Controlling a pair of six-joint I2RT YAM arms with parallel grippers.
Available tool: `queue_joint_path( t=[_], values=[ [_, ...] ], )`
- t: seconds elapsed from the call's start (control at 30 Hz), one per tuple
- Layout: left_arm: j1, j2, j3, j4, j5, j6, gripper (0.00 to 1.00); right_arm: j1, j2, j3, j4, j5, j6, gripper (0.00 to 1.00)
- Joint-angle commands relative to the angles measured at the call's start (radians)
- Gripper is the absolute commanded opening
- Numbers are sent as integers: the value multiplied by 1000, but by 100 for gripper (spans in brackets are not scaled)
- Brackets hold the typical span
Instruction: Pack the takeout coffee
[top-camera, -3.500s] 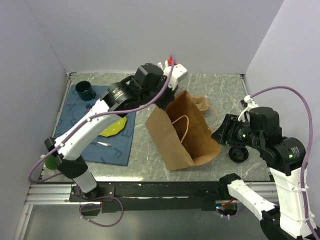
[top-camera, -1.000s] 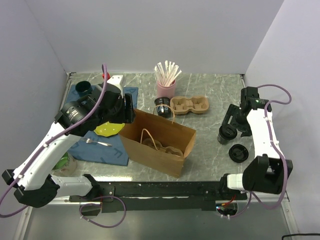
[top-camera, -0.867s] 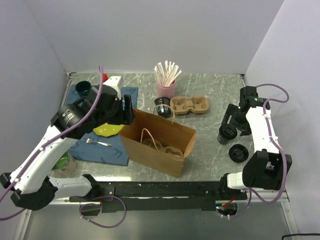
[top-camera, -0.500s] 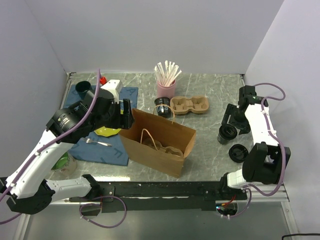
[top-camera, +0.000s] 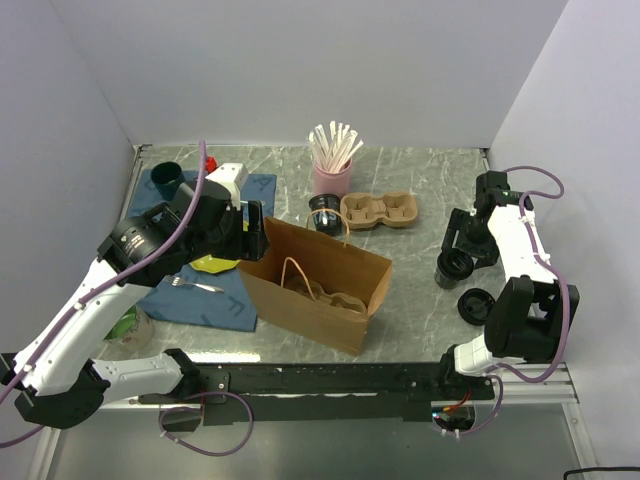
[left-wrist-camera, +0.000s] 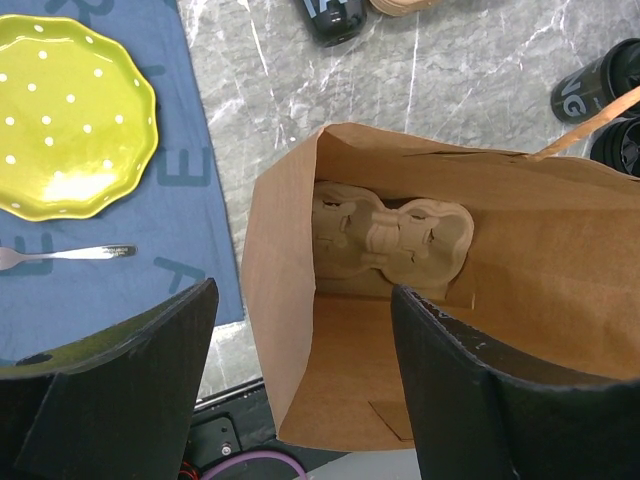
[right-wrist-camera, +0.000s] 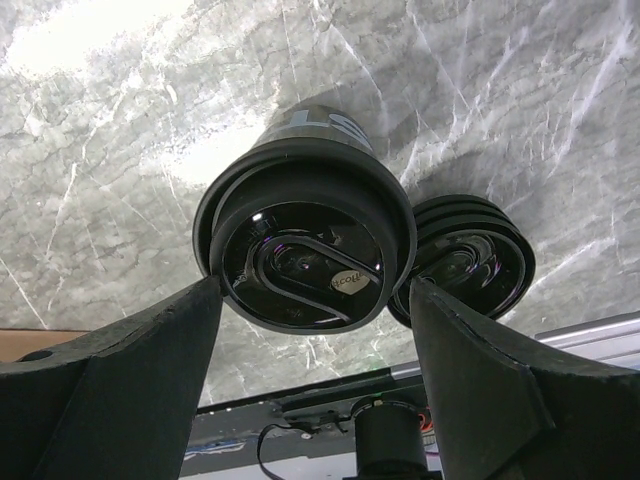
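I see the cup (right-wrist-camera: 305, 250) standing upright on the counter (right-wrist-camera: 120, 150), right of the bag (top-camera: 315, 285), lid up, long axis vertical. My right pincer (right-wrist-camera: 312, 290) hangs over it, fingers apart; left pincer (left-wrist-camera: 300, 292) gapes over the bag's mouth.

Soft, even white light fills the overhead view, leaving only faint shadows. At the right wrist, strong glare washes out the tabletop (right-wrist-camera: 90, 30) beyond the jaws, and the glossy cup lid (right-wrist-camera: 305, 255) between them glints. At the left wrist, the paper bag (left-wrist-camera: 400, 300) is shaded inside. Both pairs of jaws look dark and soft.
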Motion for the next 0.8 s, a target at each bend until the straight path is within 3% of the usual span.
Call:
queue_joint_path(
  t=[0.0, 0.77],
  values=[
    [3, -9, 0, 22, 12, -3, 75, -6, 6, -3, 10, 21, -9, 82],
    [3, -25, -6, 11, 10, 2, 75, 34, -24, 56, -24, 40, 6, 87]
  ],
)
